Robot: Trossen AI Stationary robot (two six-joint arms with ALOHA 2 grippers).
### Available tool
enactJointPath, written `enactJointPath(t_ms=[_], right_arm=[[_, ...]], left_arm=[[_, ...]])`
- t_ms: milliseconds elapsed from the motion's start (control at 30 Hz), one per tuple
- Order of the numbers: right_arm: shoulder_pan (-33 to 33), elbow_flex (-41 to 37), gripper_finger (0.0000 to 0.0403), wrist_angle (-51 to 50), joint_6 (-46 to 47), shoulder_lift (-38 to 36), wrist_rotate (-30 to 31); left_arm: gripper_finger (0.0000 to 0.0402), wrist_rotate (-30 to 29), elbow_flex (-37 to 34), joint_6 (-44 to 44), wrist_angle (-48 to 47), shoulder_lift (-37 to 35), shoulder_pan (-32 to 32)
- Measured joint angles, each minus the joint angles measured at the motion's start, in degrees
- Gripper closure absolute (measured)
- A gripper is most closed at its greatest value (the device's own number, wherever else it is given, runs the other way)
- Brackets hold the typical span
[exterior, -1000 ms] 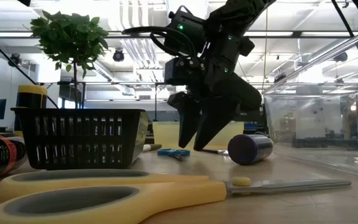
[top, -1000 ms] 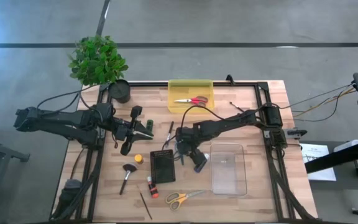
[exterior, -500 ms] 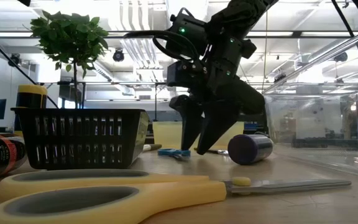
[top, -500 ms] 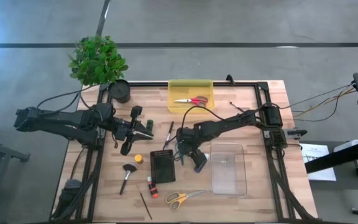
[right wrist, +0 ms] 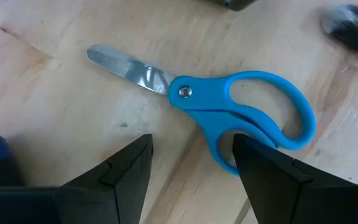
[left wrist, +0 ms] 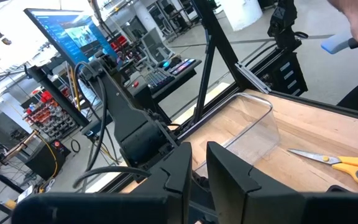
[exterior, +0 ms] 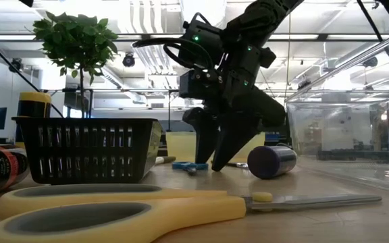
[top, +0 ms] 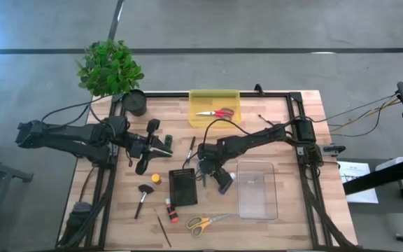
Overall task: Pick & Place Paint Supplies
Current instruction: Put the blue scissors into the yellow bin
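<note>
The right gripper (exterior: 209, 164) was held low at the frame's centre, fingers spread over the blue scissors (right wrist: 229, 112) laid crosswise to them, and the purple paint tube (exterior: 272, 162) was seen just right of it, well apart from the left gripper (top: 161, 145).

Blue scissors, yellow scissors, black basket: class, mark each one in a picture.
Blue scissors (right wrist: 241, 118), right wrist view, on the handle.
Yellow scissors (exterior: 113, 209), low view, on the handle loops.
Black basket (top: 182, 187), high view, on its middle.
</note>
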Motion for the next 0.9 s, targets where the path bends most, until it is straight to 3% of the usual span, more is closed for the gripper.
enactJointPath(t_ms=[400,533,767,900], right_arm=[[-0.85,3.83,0.0191,-3.75,-0.49,0.86,0.31],[-0.92,4.28,0.0244,-3.89,0.07,1.31,0.58],[-0.98,3.99,0.0378,-3.99,1.17,1.28,1.16],[-0.96,4.13,0.0389,-5.28,1.75,1.27,2.35]], left_arm=[[0.0344,0.00,0.00,-0.13,-0.09,0.00,0.00],[0.0344,0.00,0.00,-0.13,-0.29,0.00,0.00],[0.0344,0.00,0.00,-0.09,-0.46,0.00,0.00],[0.0344,0.00,0.00,0.05,-0.46,0.00,0.00]])
